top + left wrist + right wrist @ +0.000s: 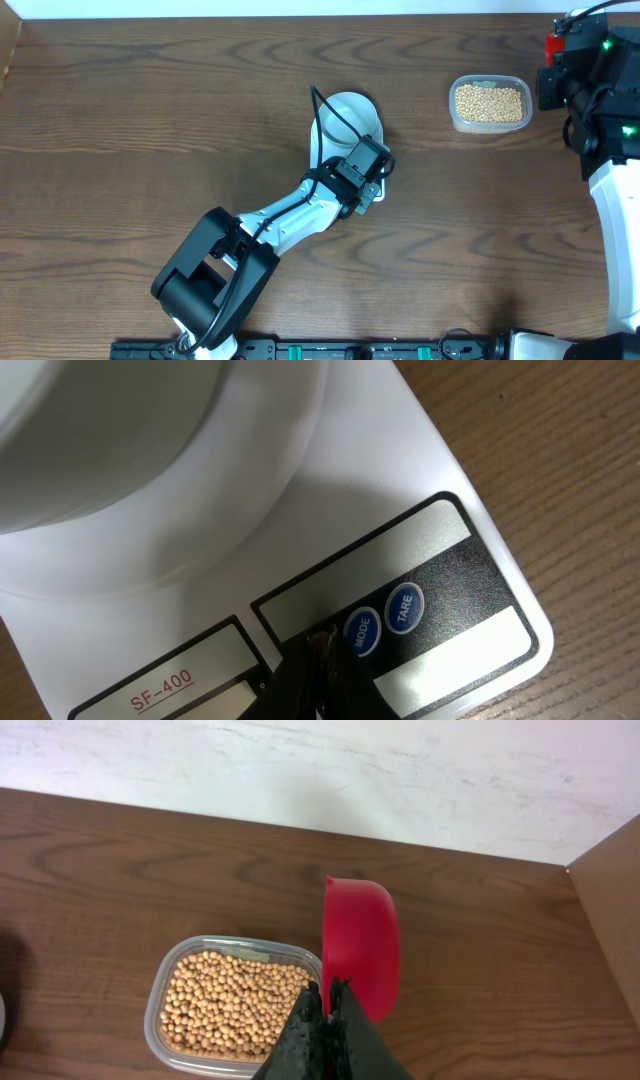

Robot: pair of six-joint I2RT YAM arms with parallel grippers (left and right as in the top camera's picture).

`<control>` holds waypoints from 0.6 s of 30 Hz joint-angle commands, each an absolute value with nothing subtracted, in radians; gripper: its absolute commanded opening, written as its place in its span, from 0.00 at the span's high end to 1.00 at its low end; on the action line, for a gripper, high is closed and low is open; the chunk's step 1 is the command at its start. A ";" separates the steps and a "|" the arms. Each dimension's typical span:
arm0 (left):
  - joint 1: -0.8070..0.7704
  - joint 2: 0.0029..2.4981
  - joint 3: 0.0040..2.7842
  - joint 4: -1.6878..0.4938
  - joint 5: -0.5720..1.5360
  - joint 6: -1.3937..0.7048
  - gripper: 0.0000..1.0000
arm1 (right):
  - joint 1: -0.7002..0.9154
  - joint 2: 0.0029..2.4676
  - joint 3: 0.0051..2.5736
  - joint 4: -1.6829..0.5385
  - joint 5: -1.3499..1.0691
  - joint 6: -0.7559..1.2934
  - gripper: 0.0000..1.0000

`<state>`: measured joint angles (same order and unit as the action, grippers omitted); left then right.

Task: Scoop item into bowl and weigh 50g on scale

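The white bowl (345, 115) stands on the white scale (400, 460) at mid-table; in the left wrist view the bowl (120, 430) fills the upper left. My left gripper (322, 642) is shut, holding nothing, its tips down on the scale's black panel just left of the blue MODE button (359, 631); a blue TARE button (404, 607) sits beside it. My right gripper (327, 990) is shut on the handle of a red scoop (362, 945), held above the table right of the clear tub (235, 1005). The tub holds the tan beans (488, 103). The scale's display is hidden.
The right arm (595, 80) hangs over the table's far right corner, next to the tub (455, 118). The left arm (290, 215) reaches diagonally from the front edge to the scale. A white wall (400, 770) runs behind the table.
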<state>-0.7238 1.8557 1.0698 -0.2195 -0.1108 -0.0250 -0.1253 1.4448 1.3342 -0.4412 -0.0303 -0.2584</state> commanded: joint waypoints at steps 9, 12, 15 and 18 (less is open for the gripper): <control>-0.722 1.869 1.055 -0.218 -0.162 -0.019 0.93 | -0.131 1.445 1.354 -0.438 -0.037 -0.270 0.99; -0.720 1.869 1.055 -0.218 -0.176 -0.019 0.93 | -0.131 1.445 1.354 -0.438 -0.037 -0.270 0.99; -0.720 1.869 1.055 -0.218 -0.176 -0.019 0.93 | -0.131 1.445 1.354 -0.438 -0.037 -0.270 0.99; -0.720 1.869 1.055 -0.218 -0.176 -0.019 0.93 | -0.131 1.445 1.354 -0.438 -0.037 -0.270 0.99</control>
